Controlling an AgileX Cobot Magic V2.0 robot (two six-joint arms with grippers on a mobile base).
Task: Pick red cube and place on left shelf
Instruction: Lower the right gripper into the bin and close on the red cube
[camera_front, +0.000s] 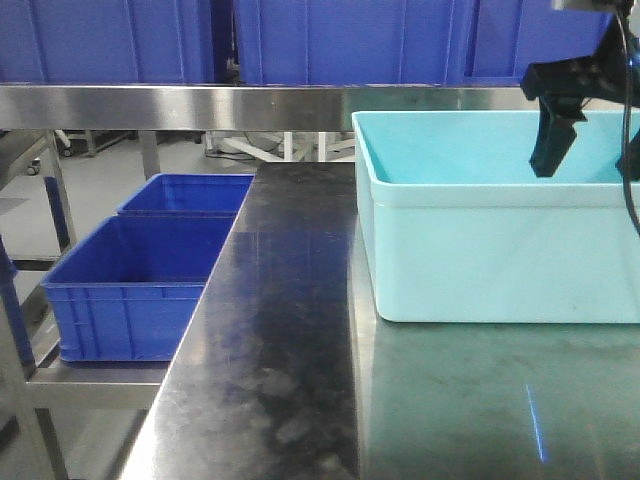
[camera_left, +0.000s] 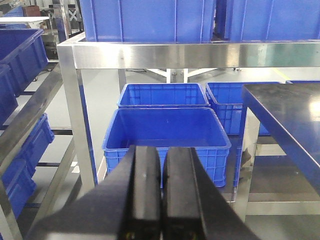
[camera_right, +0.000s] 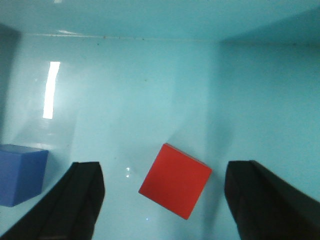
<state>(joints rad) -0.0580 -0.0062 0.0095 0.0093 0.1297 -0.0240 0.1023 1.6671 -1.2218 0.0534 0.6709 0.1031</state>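
In the right wrist view the red cube (camera_right: 175, 181) lies on the floor of the pale cyan tub (camera_right: 150, 75), turned diagonally. My right gripper (camera_right: 165, 171) is open above it, one black finger on each side and neither touching it. From the front, the right gripper (camera_front: 590, 145) hangs inside the tub (camera_front: 480, 260), whose wall hides the cube. The left shelf (camera_front: 150, 105) is a steel rack with blue crates. My left gripper (camera_left: 162, 150) is shut on nothing, facing the left shelf (camera_left: 175, 55).
A blue cube (camera_right: 20, 175) rests left of the red one in the tub. The tub stands on a dark-topped steel table (camera_front: 290, 330). Open blue crates (camera_front: 140, 290) sit on the lower shelf level (camera_left: 167, 130), and more blue crates (camera_front: 330, 40) stand above the rail.
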